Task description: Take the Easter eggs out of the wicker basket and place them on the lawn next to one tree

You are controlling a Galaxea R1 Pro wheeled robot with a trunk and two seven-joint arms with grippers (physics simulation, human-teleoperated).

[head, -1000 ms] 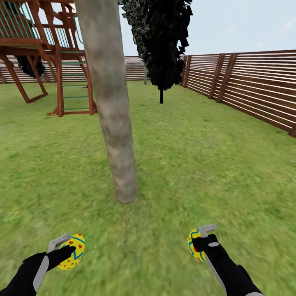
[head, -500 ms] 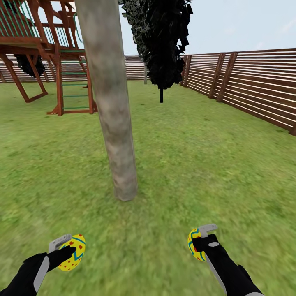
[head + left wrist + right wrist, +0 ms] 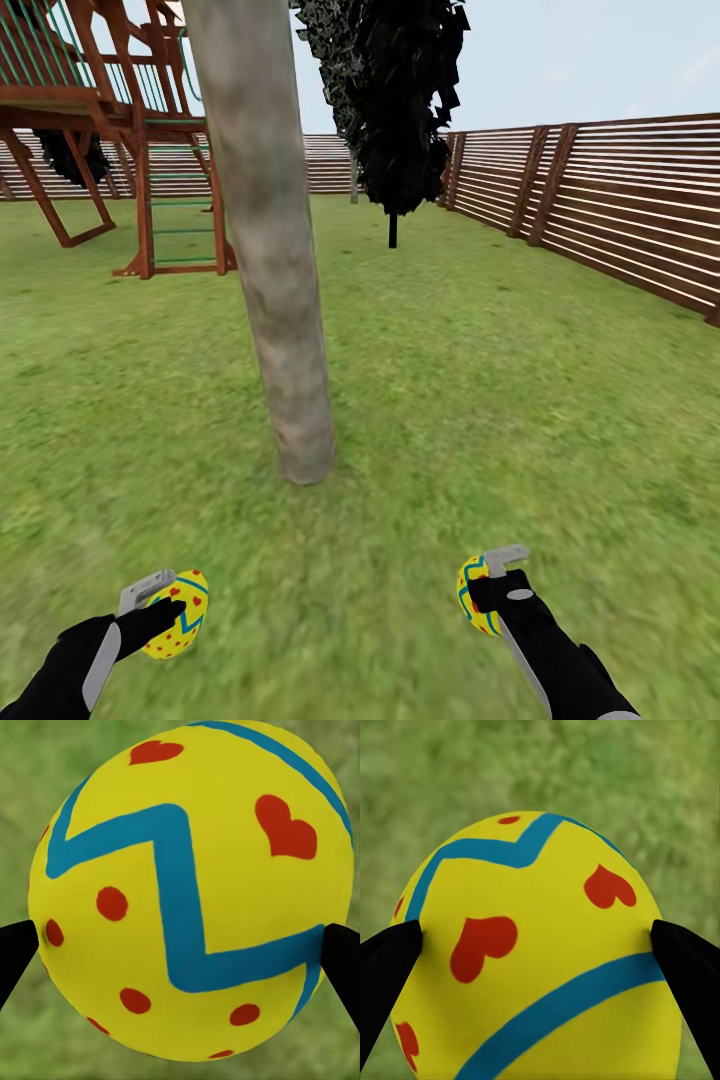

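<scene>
From the head, your left gripper (image 3: 165,610) and right gripper (image 3: 490,590) each clasp an Easter egg (image 3: 178,626), the tree (image 3: 270,300) ahead between them. Left wrist: egg (image 3: 191,892) pinched. Right wrist: egg (image 3: 536,960) pinched above lawn (image 3: 585,772). You're carrying; lower and release by the trunk.

Bright, even daylight with no clear shadows; the lawn (image 3: 480,400) looks smeared, perhaps blurred, behind both wrist views.

Tree (image 3: 270,250) dead ahead on lawn (image 3: 480,420), one egg (image 3: 178,626) in left gripper (image 3: 160,605) near left, another egg (image 3: 474,596) in right gripper (image 3: 497,575) near right, playset (image 3: 100,110) behind left, fence (image 3: 610,210) right.
</scene>
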